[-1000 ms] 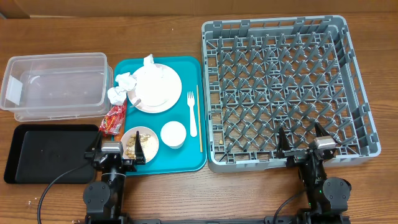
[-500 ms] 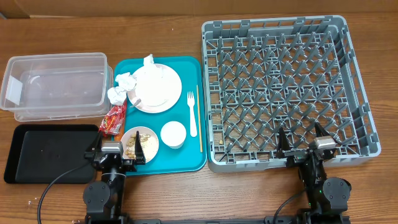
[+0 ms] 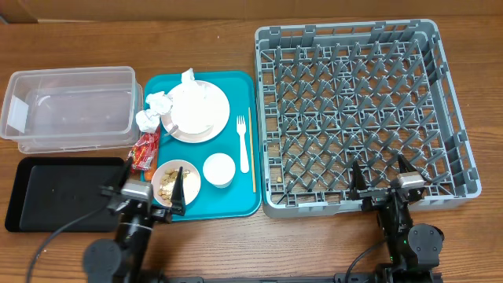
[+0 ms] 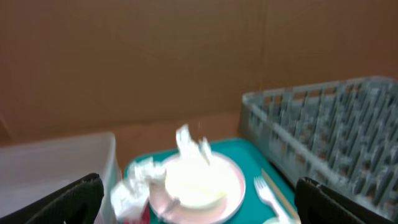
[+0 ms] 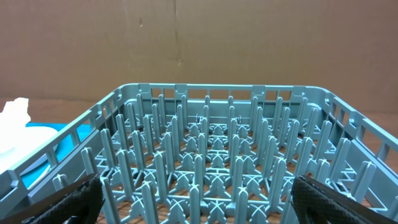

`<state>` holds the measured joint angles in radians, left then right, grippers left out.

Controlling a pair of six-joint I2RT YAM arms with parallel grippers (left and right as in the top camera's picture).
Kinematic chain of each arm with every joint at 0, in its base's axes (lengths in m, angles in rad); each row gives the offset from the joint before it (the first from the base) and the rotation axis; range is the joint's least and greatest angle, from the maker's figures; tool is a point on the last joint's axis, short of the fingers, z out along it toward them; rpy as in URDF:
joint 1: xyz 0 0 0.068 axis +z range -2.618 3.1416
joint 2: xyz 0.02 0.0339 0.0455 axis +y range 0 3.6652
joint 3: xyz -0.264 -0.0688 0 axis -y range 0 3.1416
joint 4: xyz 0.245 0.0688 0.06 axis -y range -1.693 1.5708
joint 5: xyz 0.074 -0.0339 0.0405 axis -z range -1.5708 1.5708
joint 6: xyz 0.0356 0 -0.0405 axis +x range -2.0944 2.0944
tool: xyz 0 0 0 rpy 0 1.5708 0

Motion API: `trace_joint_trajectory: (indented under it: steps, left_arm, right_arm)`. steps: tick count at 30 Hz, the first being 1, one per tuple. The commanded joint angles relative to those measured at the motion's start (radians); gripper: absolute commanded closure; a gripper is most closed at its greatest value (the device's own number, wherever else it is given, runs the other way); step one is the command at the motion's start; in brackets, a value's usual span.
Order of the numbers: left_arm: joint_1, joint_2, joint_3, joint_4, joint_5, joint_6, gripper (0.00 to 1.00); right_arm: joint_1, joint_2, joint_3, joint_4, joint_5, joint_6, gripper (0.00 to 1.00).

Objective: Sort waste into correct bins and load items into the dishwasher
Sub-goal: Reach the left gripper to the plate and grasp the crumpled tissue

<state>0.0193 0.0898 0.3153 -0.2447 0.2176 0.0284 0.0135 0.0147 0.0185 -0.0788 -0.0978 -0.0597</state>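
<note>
Evidently no sorting or loading is done yet. The bowl [image 3: 176, 179] of beige scraps lies directly ahead of the left hand [image 3: 148, 189], beside its right finger. The red wrapper [image 3: 144, 149] is a little further ahead, at the teal tray's [image 3: 245, 206] left rim. Beyond it the napkin balls [image 3: 149, 110] crowd against the plate [image 3: 196, 112]. The cup [image 3: 219, 169], fork [image 3: 243, 143] and stick [image 3: 251, 149] lie ahead and to this hand's right.

The left hand is released, fingers spread wide and holding nothing. Its wrist view is blurred but shows the plate and napkins between them.

The black tray [image 3: 63, 192] sits immediately to its left and the clear tub [image 3: 71, 108] ahead-left. I judge the bins are placed there so waste travels a short way.

The right hand [image 3: 381, 179] is likewise released and empty, poised at the near wall of the rack [image 3: 357, 118]. The rack fills its forward view, holds no dishes and rests on the wooden surface [image 3: 236, 16]. That siting suits it to the loading.
</note>
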Motion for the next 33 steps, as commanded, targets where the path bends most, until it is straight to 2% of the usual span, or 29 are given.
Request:
trace_joint_trajectory:
  steps: [1, 6, 13, 16, 27, 33]
  left_arm:
    - [-0.007, 0.138, 0.2, -0.071, 0.027, -0.006, 0.0]
    - [-0.007, 0.435, 0.5, -0.277, 0.095, -0.006, 0.0]
    - [-0.007, 0.912, 1.035, -0.759, 0.208, -0.01, 0.0]
    - [-0.007, 1.047, 1.16, -0.83, 0.246, -0.009, 0.0]
    - [-0.007, 1.329, 1.199, -0.933, 0.232, -0.01, 0.0]
    - [-0.007, 1.421, 1.199, -0.935, -0.003, -0.08, 0.04]
  right_arm:
    - [-0.003, -0.012, -0.011, 0.004, 0.003, 0.003, 0.0]
    - [-0.003, -0.012, -0.011, 0.004, 0.003, 0.003, 0.0]
    - [-0.003, -0.012, -0.011, 0.004, 0.003, 0.003, 0.0]
    - [-0.003, -0.012, -0.011, 0.004, 0.003, 0.003, 0.0]
    - [-0.003, -0.012, -0.011, 0.004, 0.003, 0.003, 0.0]
    - [-0.003, -0.012, -0.011, 0.004, 0.003, 0.003, 0.0]
